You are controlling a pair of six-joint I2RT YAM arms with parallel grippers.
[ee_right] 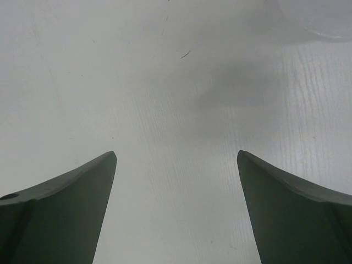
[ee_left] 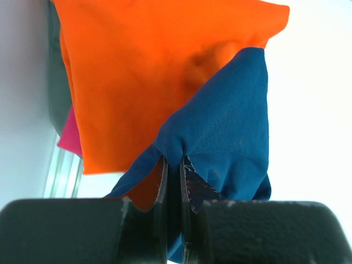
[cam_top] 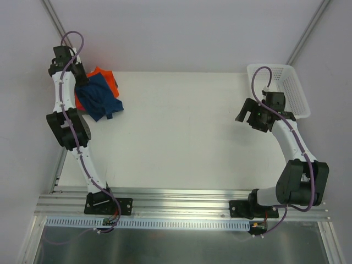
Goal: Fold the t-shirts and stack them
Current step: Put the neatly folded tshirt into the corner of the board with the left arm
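The navy blue t-shirt (cam_top: 100, 100) lies bunched at the table's far left corner, on top of the folded orange t-shirt (cam_top: 106, 75). My left gripper (cam_top: 81, 88) is shut on a fold of the navy shirt (ee_left: 225, 126), pinched between its fingertips (ee_left: 173, 162). In the left wrist view the orange shirt (ee_left: 137, 71) lies under it, with a pink edge (ee_left: 70, 135) and a grey edge (ee_left: 55, 82) showing at its left. The chest print is hidden. My right gripper (cam_top: 247, 114) is open and empty above bare table (ee_right: 176, 157), far from the shirts.
A white lattice basket (cam_top: 283, 88) stands at the far right corner, just behind my right gripper. The white table (cam_top: 181, 126) runs between the two arms. The left table edge and a metal rail (ee_left: 63, 170) lie beside the stack.
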